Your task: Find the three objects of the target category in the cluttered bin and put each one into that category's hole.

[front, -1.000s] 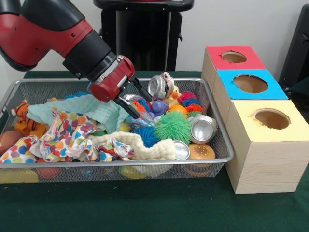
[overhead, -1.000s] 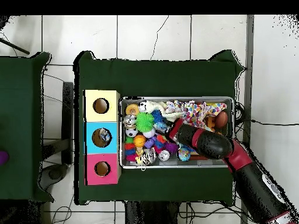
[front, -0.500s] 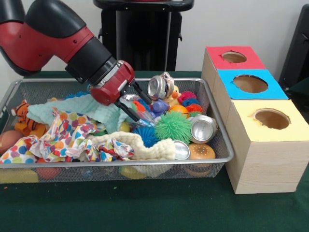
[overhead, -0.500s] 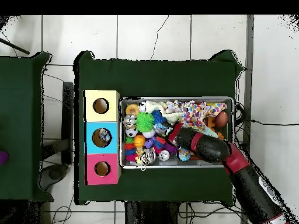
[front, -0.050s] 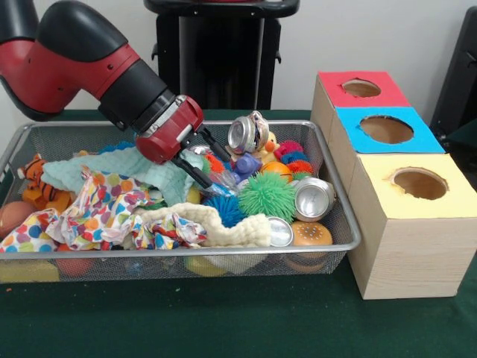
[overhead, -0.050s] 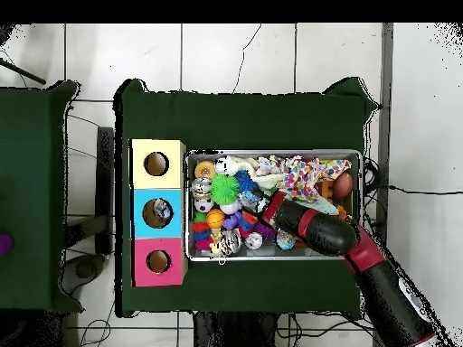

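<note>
Bright, even light fills the front view, soft and from above, with no hard shadows on the green tablecloth. Small glints sit on the metal cups and the arm's glossy shell. Focus holds edge to edge. The overhead view is flatter, its white floor tiles nearly washed out.

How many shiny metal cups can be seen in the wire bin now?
4: one cup by the far rim, one behind the gripper's fingers near the far rim, one cup near the right wall beside the green spiky ball, one small cup at the near rim. Cloths may hide more.
</note>
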